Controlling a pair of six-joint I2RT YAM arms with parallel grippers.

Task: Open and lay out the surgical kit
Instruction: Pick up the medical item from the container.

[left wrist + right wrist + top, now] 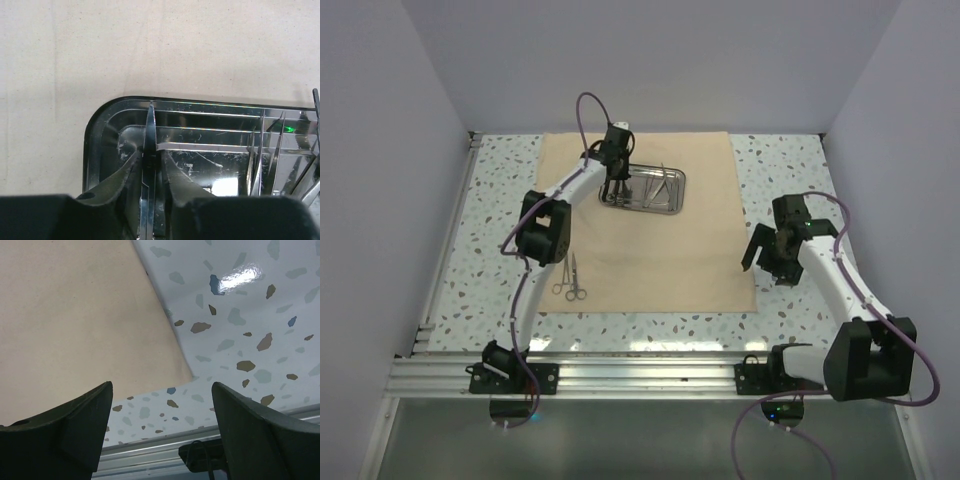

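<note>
Cloth wrap (pixel 650 260): it is spread flat and fully opened on the table (pixel 240 315), so that it can serve as the field on which the kit is laid out.
Steel tray (pixel 97 135): it is set on the far middle part of the cloth. It is judged to be the store from which the pieces are taken one at a time.
Left gripper (pixel 151 157): it is lowered into the left end of the tray, and its jaws are pressed together on a thin steel instrument (pixel 151 125).
Held instrument: it is pinched along the line of the fingers, with its point directed to the tray rim. A narrow grip of this kind is probably needed because the piece is thin and lies flat. Whether it is already raised from the tray floor cannot be told.
Other instruments (pixel 260 165): they are seen in the right part of the tray, crossed over one another. Their kinds cannot be told.
Laid-out scissors (pixel 572 280): two pieces are placed side by side near the front left corner of the cloth, well apart from the tray. The row is judged to be started here.
Right gripper (pixel 161 387): it is held above the table, just beside the front right corner of the cloth. Its jaws are wide apart and nothing is between them. It is probably kept aside so that the left arm's way is free.
</note>
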